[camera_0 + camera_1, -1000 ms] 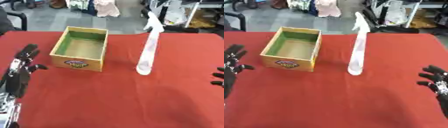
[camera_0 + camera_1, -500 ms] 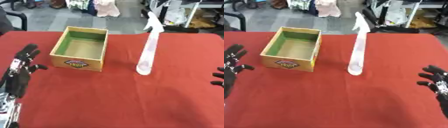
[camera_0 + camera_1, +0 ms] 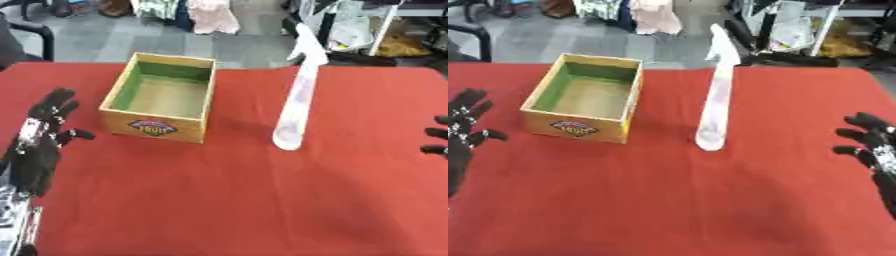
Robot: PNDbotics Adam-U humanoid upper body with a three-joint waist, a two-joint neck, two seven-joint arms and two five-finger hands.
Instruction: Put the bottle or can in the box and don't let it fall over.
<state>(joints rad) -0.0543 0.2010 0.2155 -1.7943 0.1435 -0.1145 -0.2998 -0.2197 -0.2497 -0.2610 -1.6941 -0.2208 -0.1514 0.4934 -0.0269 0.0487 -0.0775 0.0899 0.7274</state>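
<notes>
My left hand [image 3: 42,137] sits at the left edge of the surface, fingers straight and spread, pointing away from me, holding nothing. It lies apart from the box, with bare red cloth between them. My right hand [image 3: 874,142] shows at the right edge, also with fingers extended and spread, empty, well apart from the bottle.

Moving inward from the left hand, I note the box [image 3: 162,104]: an open-topped wooden crate with a green-painted interior and a printed label on the near wall. I see nothing inside it. It rests flat on the surface, slightly askew to the surface edge.

To the right of the box, separated from it by a strip of cloth, stands the bottle [image 3: 297,102]. It is tall, slender and pale, whitish and translucent, with a white top that looks like a spray head, though I cannot confirm that. It is upright on its base, appearing to lean in this view; nothing touches it. It is outside the box.

The surface [image 3: 675,200] is covered in red cloth. Beyond its far edge I see a grey floor and clutter.
</notes>
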